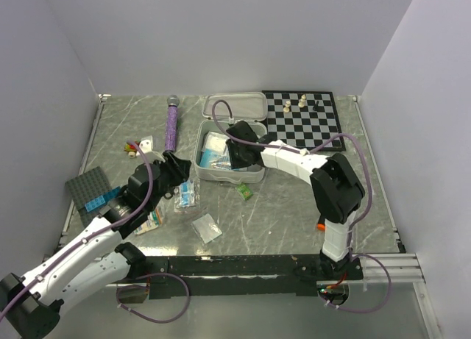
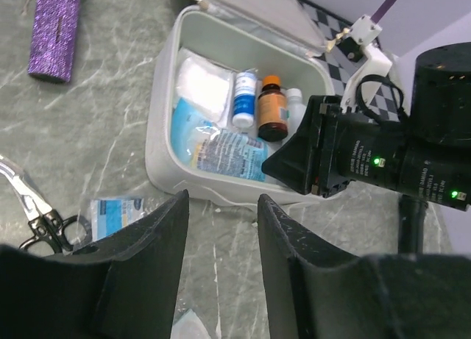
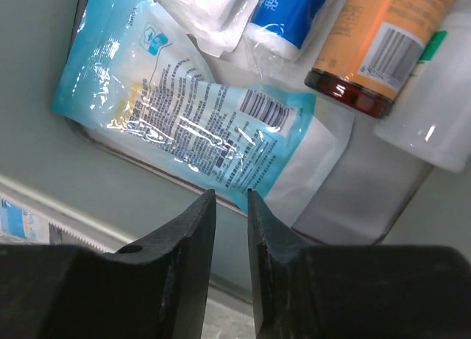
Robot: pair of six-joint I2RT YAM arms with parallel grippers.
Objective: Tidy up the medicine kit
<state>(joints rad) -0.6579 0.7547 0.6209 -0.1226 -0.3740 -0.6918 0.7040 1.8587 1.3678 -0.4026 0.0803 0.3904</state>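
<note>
The medicine kit [image 1: 197, 161] is lying open at mid-table, its lid thrown back toward 12 o'clock. Inside it, the right gripper [image 3: 231, 207] is being held over the blue pouch [image 3: 184, 126], jaws narrow at its corner (a grip cannot be confirmed). At 8 o'clock the left gripper [image 2: 221, 207] is being held half-wide and empty, beside loose sachets [image 1: 186, 195]. Risk: a pinched corner dragging the pouch out, or the amber bottle [image 3: 375, 45] being toppled.
</note>
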